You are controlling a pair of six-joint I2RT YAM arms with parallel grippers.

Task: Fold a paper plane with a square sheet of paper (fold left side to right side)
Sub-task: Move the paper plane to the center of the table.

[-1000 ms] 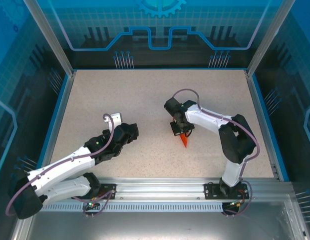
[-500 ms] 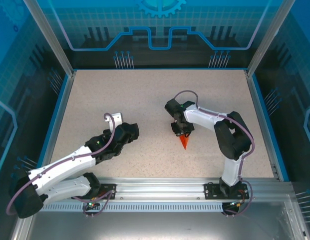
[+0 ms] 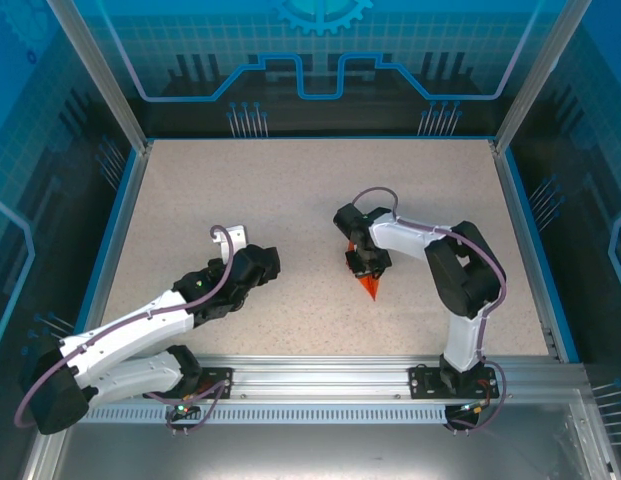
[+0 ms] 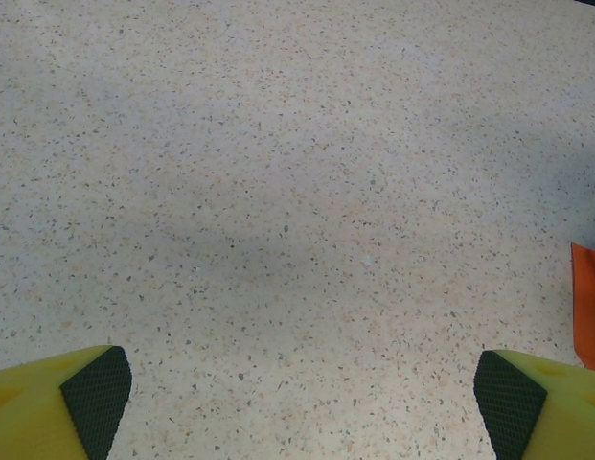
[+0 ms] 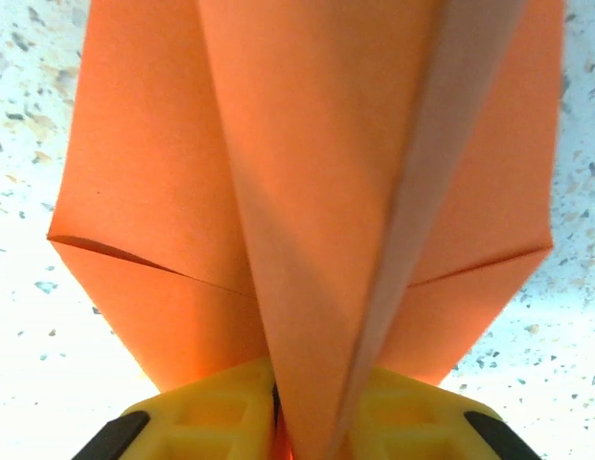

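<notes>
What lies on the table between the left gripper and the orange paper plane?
Nothing: between the left gripper, jaws open, and the paper plane the speckled table is bare. The top view shows it, and the left wrist view too.

The orange paper plane (image 3: 369, 287) pokes out from under the right gripper (image 3: 365, 264). The left gripper (image 3: 262, 263) is well apart.
</notes>
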